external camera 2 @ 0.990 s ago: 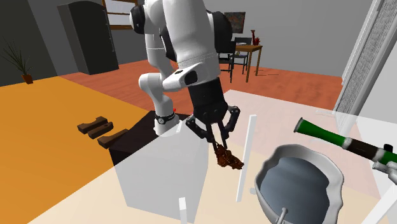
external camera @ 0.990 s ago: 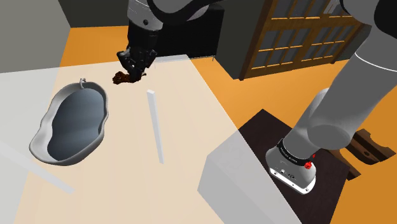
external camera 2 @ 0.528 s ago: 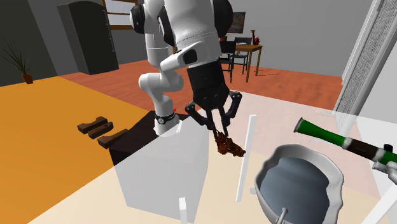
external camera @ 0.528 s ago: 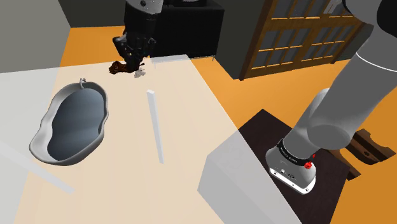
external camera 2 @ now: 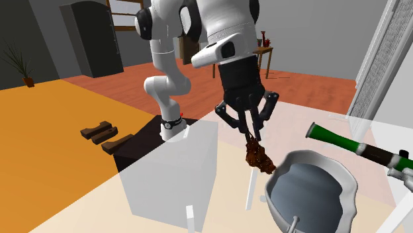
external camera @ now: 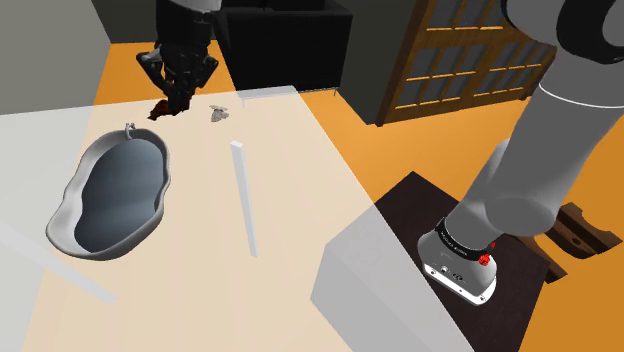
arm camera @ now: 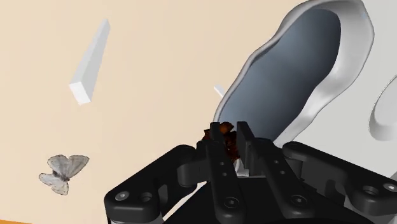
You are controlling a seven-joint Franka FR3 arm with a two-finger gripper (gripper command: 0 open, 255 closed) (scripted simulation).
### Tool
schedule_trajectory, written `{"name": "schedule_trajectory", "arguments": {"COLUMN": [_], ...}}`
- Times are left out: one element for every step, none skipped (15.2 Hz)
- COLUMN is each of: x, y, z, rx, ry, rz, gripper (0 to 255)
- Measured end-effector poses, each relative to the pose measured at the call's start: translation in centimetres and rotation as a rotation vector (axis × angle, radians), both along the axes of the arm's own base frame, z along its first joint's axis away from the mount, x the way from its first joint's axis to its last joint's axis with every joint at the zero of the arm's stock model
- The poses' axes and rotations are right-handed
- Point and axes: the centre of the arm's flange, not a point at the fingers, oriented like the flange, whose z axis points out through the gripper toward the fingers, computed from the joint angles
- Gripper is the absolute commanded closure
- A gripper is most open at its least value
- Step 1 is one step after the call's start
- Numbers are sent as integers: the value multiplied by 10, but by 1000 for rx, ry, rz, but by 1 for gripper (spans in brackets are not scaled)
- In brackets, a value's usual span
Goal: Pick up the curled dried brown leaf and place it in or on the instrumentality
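Over the pale counter (external camera: 300, 200), the tool (external camera 2: 252, 137) clasps the curled brown leaf (external camera 2: 259, 158) beside the grey basin (external camera 2: 345, 177).

Leaf (arm camera: 229, 145) mostly hidden between tool (arm camera: 232, 131) fingers; basin (external camera 2: 311, 153) cut by picture edge.

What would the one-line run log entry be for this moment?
stage: transport | gripper: shut on brown leaf | leaf: held above table, by rim of grey basin | placement: not yet done

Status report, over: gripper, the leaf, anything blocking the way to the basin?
Gripper shut on brown leaf, held aloft. Leaf hangs near grey basin rim, not yet inside. White bar lies aside; nothing in between.
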Motion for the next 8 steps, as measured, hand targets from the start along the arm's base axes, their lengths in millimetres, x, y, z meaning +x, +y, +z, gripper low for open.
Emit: {"name": "schedule_trajectory", "arguments": {"x": [0, 4, 7, 8, 9, 11, 14, 17], "y": [14, 25, 38, 53, 66, 78, 91, 103], "z": [0, 0, 1, 0, -2, -1, -1, 0], "rx": [0, 0, 0, 0, 1, 0, 1, 1], "ry": [0, 0, 1, 0, 0, 1, 0, 1], "rz": [1, 1, 1, 1, 1, 1, 1, 1], "gripper": [255, 255, 255, 255, 255, 255, 255, 255]}}
